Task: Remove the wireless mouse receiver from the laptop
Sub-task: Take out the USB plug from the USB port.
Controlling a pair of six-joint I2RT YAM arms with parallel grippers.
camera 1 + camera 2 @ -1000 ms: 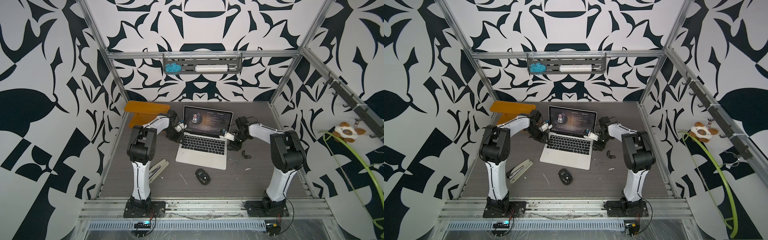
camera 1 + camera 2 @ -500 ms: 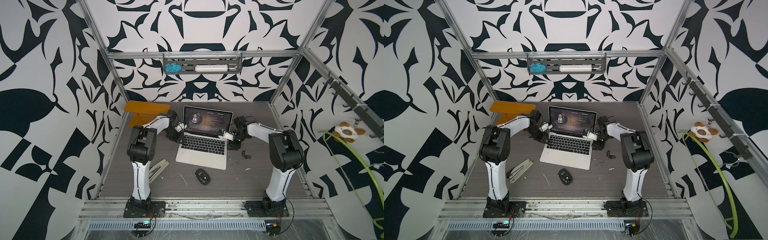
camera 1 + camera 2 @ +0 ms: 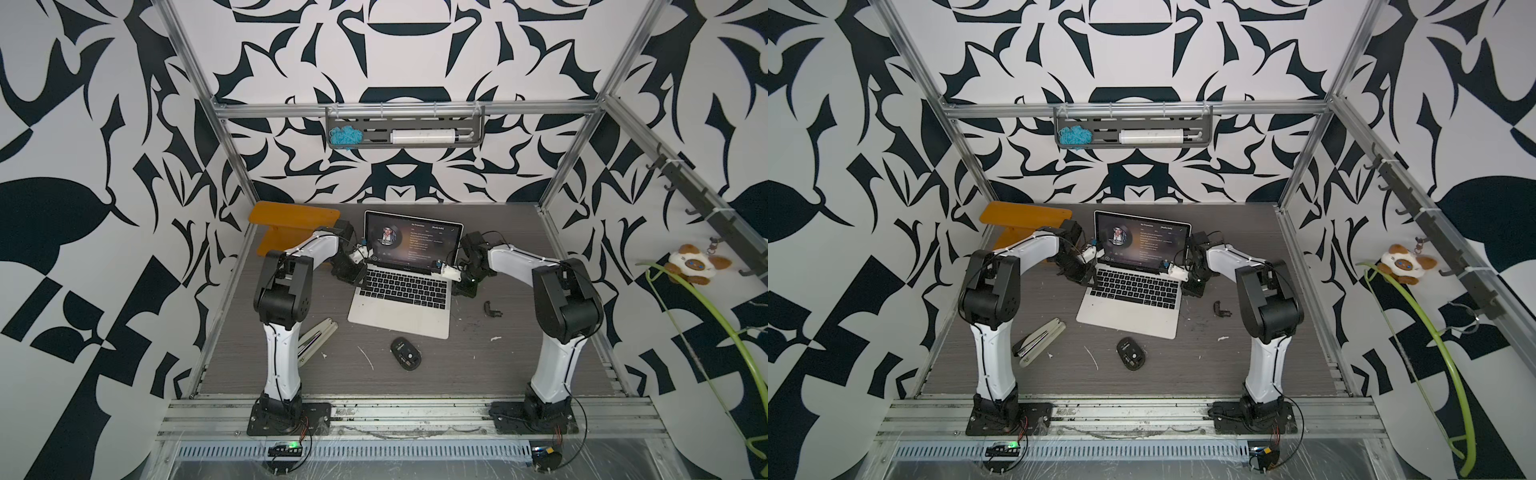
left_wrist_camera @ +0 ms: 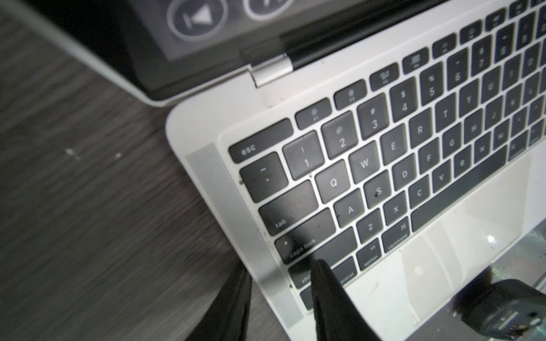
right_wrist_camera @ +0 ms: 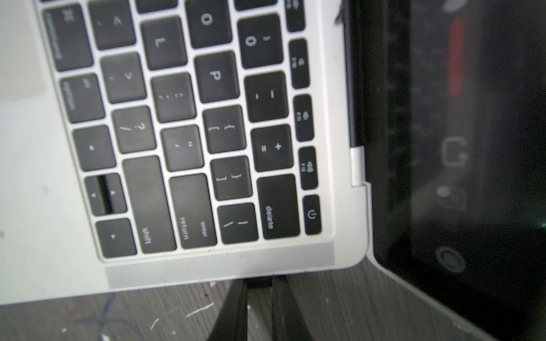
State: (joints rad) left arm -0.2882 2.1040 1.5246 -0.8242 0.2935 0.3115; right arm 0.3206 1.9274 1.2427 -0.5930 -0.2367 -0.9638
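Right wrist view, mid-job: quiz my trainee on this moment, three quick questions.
1. True or false: the black oval mouse sits on the trackpad of the slim silver laptop.
2. The fingers of the right gripper flank: A the delete key; B the tiny dark wireless mouse receiver plugged into the laptop's edge; C the hinge.
3. Fill in: one finger of the left gripper overlies the ___ key.
Key: 1 false; 2 B; 3 shift.

The laptop's (image 4: 206, 124) keys (image 4: 334, 183) read esc, tab, caps lock, option, command, Q, W, A, S; the right wrist view shows delete, return, enter, shift, P, L.
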